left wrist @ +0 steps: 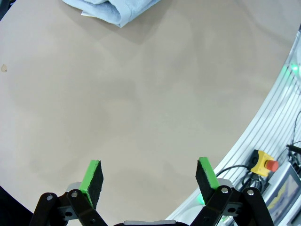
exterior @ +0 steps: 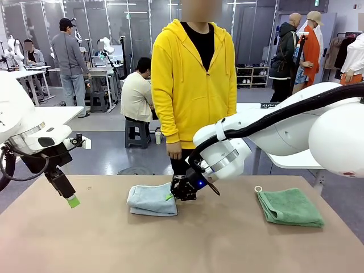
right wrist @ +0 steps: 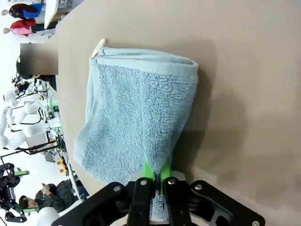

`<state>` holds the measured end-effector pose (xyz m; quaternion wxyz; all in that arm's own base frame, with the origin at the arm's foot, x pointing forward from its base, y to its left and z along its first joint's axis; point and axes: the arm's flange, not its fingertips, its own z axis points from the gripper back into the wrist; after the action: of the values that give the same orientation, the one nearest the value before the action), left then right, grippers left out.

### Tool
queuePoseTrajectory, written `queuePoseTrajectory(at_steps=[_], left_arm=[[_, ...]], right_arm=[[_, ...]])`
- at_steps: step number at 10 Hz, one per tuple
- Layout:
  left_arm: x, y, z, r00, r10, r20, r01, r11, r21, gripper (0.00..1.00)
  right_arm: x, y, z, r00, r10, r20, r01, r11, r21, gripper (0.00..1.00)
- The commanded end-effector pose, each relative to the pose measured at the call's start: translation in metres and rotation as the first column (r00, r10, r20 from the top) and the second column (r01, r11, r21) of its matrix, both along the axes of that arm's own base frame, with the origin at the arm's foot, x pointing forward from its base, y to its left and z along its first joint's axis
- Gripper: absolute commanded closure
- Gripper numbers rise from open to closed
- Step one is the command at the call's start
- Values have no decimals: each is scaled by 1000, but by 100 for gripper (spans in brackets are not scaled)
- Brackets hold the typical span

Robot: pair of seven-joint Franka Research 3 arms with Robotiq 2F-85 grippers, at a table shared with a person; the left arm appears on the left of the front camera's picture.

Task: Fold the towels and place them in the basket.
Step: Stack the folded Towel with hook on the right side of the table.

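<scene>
Grey-blue towel, folded, mid desk nr far edge | R gripper pinched tight on its right edge, prob. to lift it | L gripper wide apart, holding 0, by left edge | green towel folded, nr right edge.
</scene>
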<state>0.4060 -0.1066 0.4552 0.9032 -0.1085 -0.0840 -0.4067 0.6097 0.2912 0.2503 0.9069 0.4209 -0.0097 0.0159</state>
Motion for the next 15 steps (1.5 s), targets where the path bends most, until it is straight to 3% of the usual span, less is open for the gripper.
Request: queuePoseTrajectory(at_steps=[1,7,8,11,15], left_arm=[[2,1,1,1000,-5,3,5,1000,14,0],[2,1,1,1000,-5,3,5,1000,14,0],[2,1,1,1000,-5,3,5,1000,14,0],[2,1,1,1000,-5,3,5,1000,14,0],[2,1,1,1000,-5,3,5,1000,14,0]], right_arm=[[1,9,1,1000,-28,-1,28,1000,-5,100],[-1,2,0,1000,1,2,-1,1000,-1,100],[-2,4,0,1000,3,1,-3,1000,0,94],[-35,-5,77,994,91,57,-85,991,-103,94],[-40,-25,122,989,94,119,-67,975,-212,94]])
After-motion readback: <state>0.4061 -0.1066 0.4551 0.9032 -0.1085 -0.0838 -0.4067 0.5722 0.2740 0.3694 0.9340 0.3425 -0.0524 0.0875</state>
